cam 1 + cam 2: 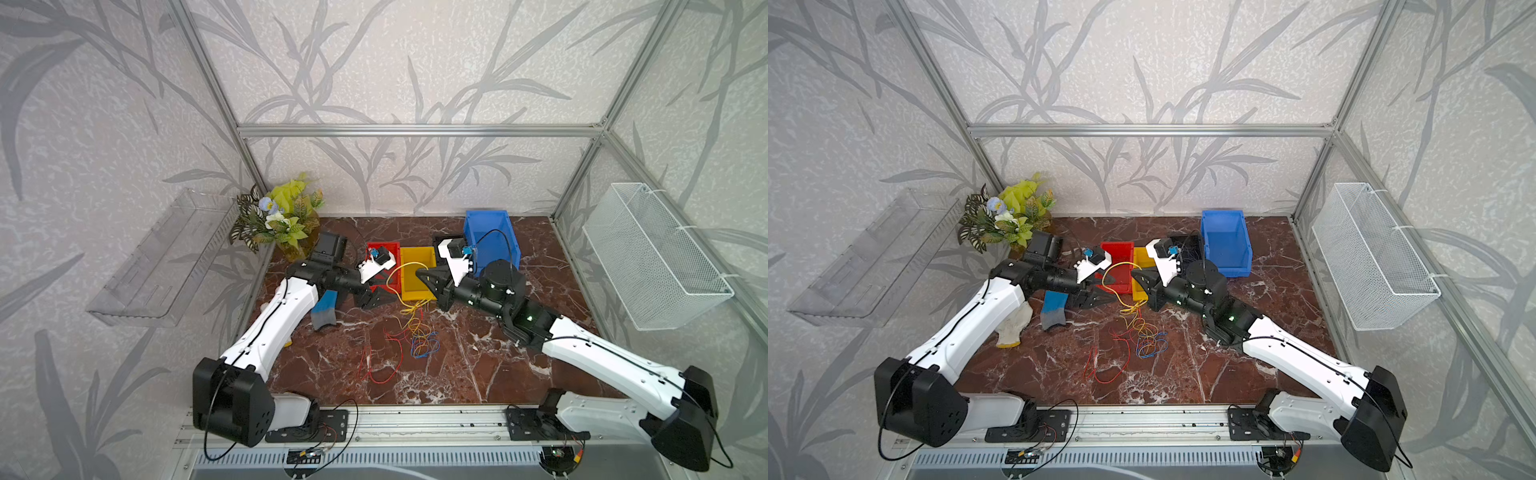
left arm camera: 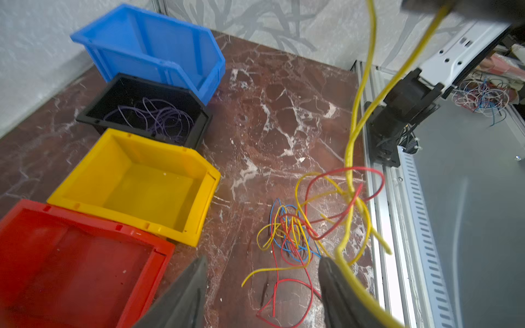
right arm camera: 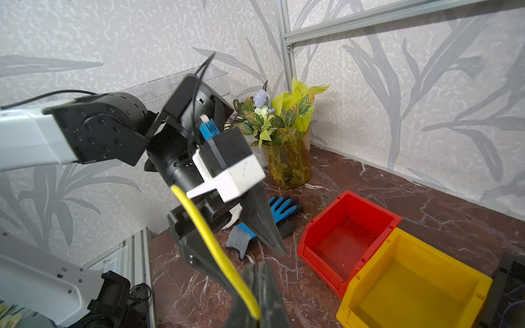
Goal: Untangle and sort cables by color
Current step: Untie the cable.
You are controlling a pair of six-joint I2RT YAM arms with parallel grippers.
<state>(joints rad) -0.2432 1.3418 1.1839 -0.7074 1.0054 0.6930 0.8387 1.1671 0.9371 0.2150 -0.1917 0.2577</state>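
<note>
- Clamped the yellow cable (image 3: 204,227) in the right gripper (image 3: 257,284), fingers closed flat on it, raised above the table (image 1: 478,365).
- Spread the left gripper (image 2: 262,261) wide, fingers apart; same yellow cable draped along one finger (image 2: 338,284), not pinched.
- Traced the yellow cable (image 1: 390,276) in both top views as an arc between the two grippers, over the near edges of the red bin (image 1: 384,248) and yellow bin (image 1: 415,250), then down to the table.
- Logged the tangle of cables (image 2: 289,233) on the table just in front of the bins: yellow, red and blue strands knotted together, with the lifted yellow cable snagged in a red strand at its lower end.
- Marked a loose red cable (image 1: 386,370) looped nearer the robot bases, reaching the tangle.
- Spotted purple cables (image 2: 159,116) coiled inside the black bin (image 2: 199,125), between the yellow bin and the blue bin (image 2: 142,25).
- Noted all four bins in one row, side by side.
- Tagged a glove (image 3: 281,207) flat on the table beside the left arm, and a plant (image 1: 282,216) in the far corner behind it.
</note>
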